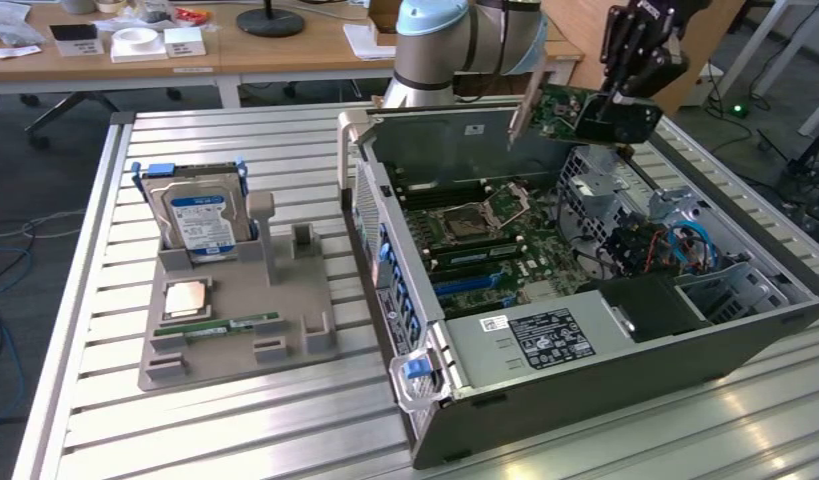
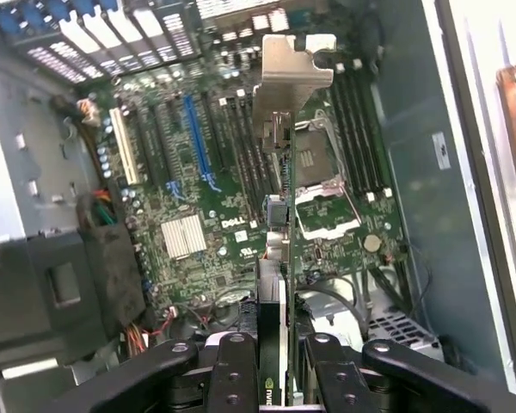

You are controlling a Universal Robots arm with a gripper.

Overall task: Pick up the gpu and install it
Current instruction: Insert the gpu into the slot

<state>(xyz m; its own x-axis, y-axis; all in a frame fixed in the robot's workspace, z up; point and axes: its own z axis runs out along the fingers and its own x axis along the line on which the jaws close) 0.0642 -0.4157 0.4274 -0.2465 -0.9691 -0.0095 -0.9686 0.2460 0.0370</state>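
Hanging over the open case [image 1: 609,385] near one edge, gripper [image 2: 275,348] fingers clamped on the gpu [image 1: 552,107]: picked up, not slotted yet.

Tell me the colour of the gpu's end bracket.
Silver: the bracket of the gpu shows best in the wrist view.

Open case [image 1: 743,320]: top side off, straight drop to the motherboard [image 2: 215,219]. Tool [image 1: 612,112] with gpu [image 1: 556,108] hangs over the opening in free air. Blue slot [image 2: 196,138] is unoccupied, with black slots close on both sides (tight lane). In the way: drive cage [image 1: 599,190] and cables [image 1: 689,242] on the exterior view's right, power supply [image 1: 543,335] at the near end, heatsink [image 2: 182,235] just beyond the slot's end.
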